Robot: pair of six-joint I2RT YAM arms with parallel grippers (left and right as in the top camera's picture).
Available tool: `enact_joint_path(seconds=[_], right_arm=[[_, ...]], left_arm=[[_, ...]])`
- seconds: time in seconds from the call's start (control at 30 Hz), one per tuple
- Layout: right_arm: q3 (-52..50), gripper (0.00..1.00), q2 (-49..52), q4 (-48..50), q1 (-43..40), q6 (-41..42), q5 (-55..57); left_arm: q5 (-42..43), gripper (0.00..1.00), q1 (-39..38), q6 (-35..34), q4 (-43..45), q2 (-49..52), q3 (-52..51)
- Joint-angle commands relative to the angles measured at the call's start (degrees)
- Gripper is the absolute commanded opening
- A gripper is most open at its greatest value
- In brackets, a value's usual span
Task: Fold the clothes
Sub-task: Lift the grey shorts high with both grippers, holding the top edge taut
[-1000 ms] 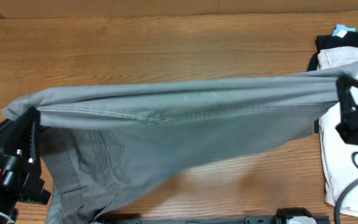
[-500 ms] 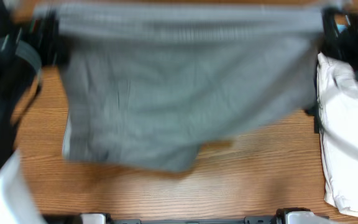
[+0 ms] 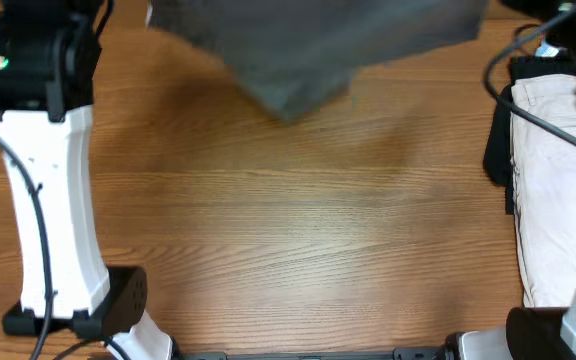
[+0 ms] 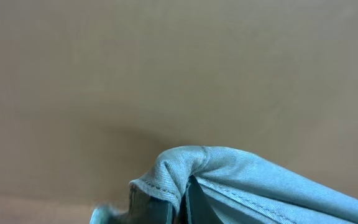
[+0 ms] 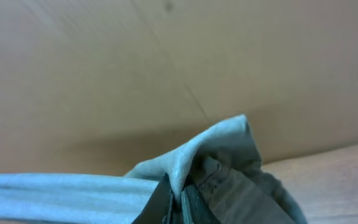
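table (image 3: 298,230): brown wood grain; I place everything else against it.
shorts (image 3: 318,40): medium grey and blurred from overhead. They are lifted at the table's far edge and spread wide between my two grippers, with one lower part sagging to a blunt point toward the table's middle. I cannot tell whether any of the cloth touches the wood.
left arm (image 3: 43,200): a white link runs along the table's left side, with a black joint near the far-left corner.
pale stack (image 3: 553,190): folded cloth at the table's right edge, lying on something black.
left gripper (image 4: 180,206): my jaws are pinched narrow on a stitched edge of the shorts. The twill bunches over the tips and looks paler there.
right gripper (image 5: 180,204): my jaws are clamped on the opposite edge, and the cloth peaks above them, probably the waistband.
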Motion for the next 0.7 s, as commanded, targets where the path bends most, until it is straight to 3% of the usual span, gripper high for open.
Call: enact_joint_path(seconds=[0.0,0.17,0.33,0.57,0.67], right_arm=[[4.2,0.04,-3.4,-2.8,-5.4,-2.7,8.9],[1.1,0.04,-2.4,-8.0,-5.3,-2.3,5.4],[-9.3,0.04,-1.5,-12.6,-5.2,0.8,2.6],[-29.2,0.04,-1.6,-13.5,-5.1,2.0,1.7],[-32.5,0.04,-1.7,-13.8,-5.2,2.4,1.9]], left_arm=[[-13.7,0.04,3.1,1.0,-1.2,-5.9,3.4],[-13.9,0.04,3.0,0.0,-13.3,-4.5,3.2],[-12.9,0.04,3.1,-3.8,-29.4,1.8,1.2],[-5.7,0.04,3.0,-3.8,-48.3,12.9,0.4],[2.2,0.04,3.0,-0.1,-48.9,13.8,-0.1]])
